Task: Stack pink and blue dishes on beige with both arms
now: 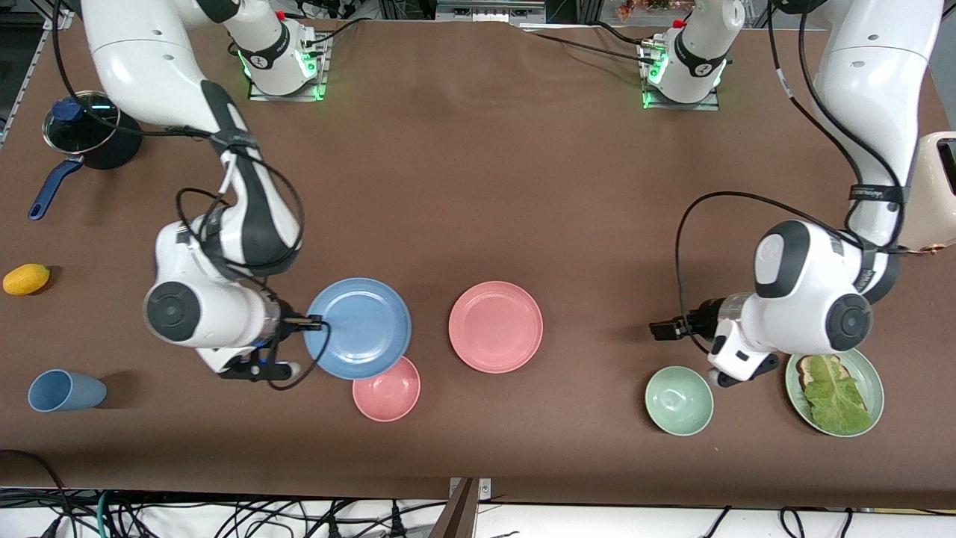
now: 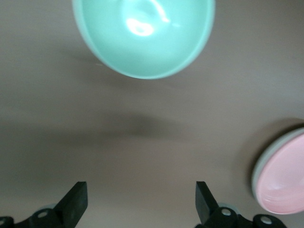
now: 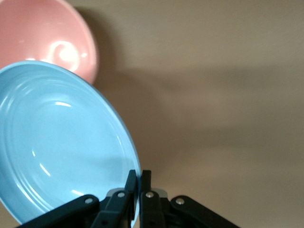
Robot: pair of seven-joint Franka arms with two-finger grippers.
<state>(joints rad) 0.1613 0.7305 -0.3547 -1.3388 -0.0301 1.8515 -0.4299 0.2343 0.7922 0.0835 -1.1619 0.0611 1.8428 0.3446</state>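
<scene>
My right gripper (image 1: 314, 323) (image 3: 141, 178) is shut on the rim of the sky-blue plate (image 1: 358, 329) (image 3: 57, 147), at the edge toward the right arm's end of the table. The plate is tilted, and its edge overlaps the small pink bowl (image 1: 386, 388) (image 3: 52, 38). The pink plate (image 1: 495, 326) (image 2: 282, 173) lies flat mid-table. A pale rim (image 2: 260, 164) under it in the left wrist view is the beige plate, hidden in the front view. My left gripper (image 1: 657, 329) (image 2: 141, 192) stands open over bare table, with nothing between its fingers, beside the green bowl (image 1: 679, 400) (image 2: 145, 33).
A green plate (image 1: 870, 381) holding bread and lettuce lies under the left arm's wrist. A blue cup (image 1: 66, 391), a yellow fruit (image 1: 26, 279) and a lidded blue pot (image 1: 82, 131) sit at the right arm's end. A pale appliance (image 1: 937, 190) stands at the left arm's end.
</scene>
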